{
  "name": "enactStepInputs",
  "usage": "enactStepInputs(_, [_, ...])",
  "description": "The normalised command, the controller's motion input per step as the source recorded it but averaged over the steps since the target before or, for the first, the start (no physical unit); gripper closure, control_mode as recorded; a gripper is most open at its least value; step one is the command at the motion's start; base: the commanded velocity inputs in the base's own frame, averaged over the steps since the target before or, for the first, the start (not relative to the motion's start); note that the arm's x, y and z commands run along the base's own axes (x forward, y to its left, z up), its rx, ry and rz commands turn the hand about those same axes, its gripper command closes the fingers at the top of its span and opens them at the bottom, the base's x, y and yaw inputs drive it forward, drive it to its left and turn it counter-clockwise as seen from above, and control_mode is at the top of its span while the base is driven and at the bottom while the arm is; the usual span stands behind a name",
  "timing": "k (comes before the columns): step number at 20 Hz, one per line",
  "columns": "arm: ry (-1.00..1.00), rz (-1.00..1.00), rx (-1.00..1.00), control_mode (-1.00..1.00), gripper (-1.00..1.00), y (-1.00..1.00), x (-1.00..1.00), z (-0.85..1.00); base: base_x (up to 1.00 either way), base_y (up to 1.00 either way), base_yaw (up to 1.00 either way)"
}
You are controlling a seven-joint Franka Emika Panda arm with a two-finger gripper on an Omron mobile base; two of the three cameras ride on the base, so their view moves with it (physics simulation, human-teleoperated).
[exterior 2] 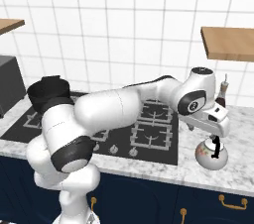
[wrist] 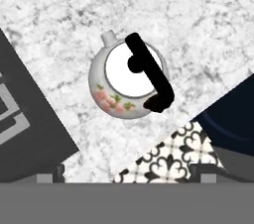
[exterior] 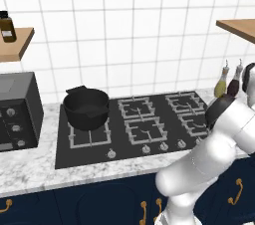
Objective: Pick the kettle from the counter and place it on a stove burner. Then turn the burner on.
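Note:
The small white kettle [wrist: 115, 75] with a reddish flower pattern stands upright on the white marble counter [wrist: 198, 20], right of the cooktop and close to the front edge. Its arched black handle [wrist: 151, 77] crosses the lid and its short spout [wrist: 108, 36] points away from the floor edge. My gripper [exterior 2: 216, 136] hangs directly over the kettle [exterior 2: 210, 156], open, with the finger tips [wrist: 49, 175] wide apart and nothing between them. The nearest stove burner [exterior 2: 151, 136] lies just left of the kettle.
A wide black two-handled pot [exterior: 86, 107] sits on the cooktop's left burner [exterior: 89, 134]. Silver knobs [exterior: 146, 149] line the cooktop's front. Two bottles [exterior: 227, 82] stand by the wall at the right, under a wooden shelf [exterior 2: 228, 42]. A dark oven box [exterior: 17, 112] is at far left.

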Motion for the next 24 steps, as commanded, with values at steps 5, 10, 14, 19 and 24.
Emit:
enactStepInputs(5, [0.06, -0.03, 0.08, -1.0, -1.0, -0.81, 0.01, -0.19, 0.0, 0.0, 0.0])
enactStepInputs(10, [0.02, -0.02, 0.02, -1.0, -1.0, -0.23, 0.14, -0.33, 0.0, 0.0, 0.0])
enactStepInputs(14, [0.01, 0.0, 0.18, -1.0, -1.0, -0.2, 0.26, -0.36, 0.0, 0.0, 0.0])
enactStepInputs(19, [0.0, 0.02, 0.0, -1.0, -1.0, -0.23, 0.25, -0.04, 0.0, 0.0, 0.0])
enactStepInputs(24, [0.0, 0.03, 0.01, -1.0, -1.0, -0.11, 0.01, -0.01, 0.0, 0.0, 0.0])
